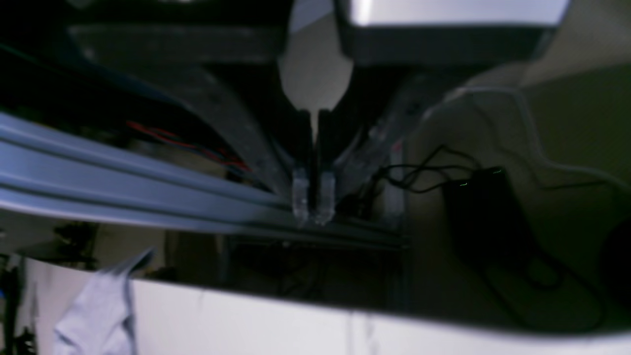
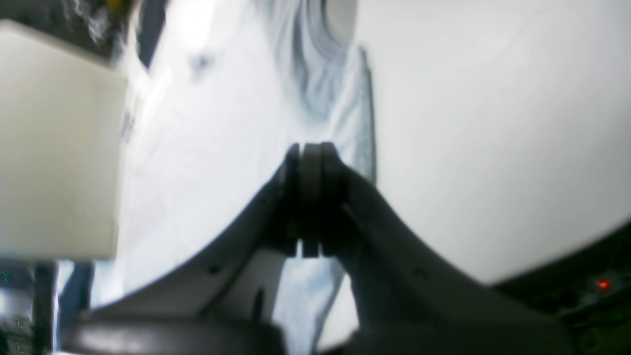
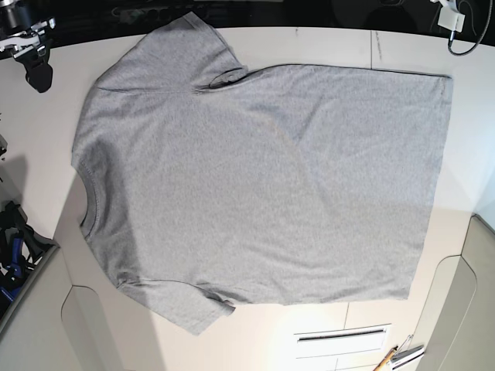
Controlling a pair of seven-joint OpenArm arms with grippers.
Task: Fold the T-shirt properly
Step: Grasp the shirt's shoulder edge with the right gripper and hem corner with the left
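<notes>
T-shirt (image 3: 263, 185) lies flat on the bench (image 3: 479, 154), long axis left-right in the base view. Right tool (image 2: 310, 153), clenched empty, hovers at its edge; left tool (image 1: 314, 197), clenched empty, stands clear.

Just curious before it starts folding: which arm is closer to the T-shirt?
Right. The right arm has its shut jaws beside the T-shirt near a shoulder; the left arm aims its jaws past the table edge, a sleeve off to one side.
</notes>
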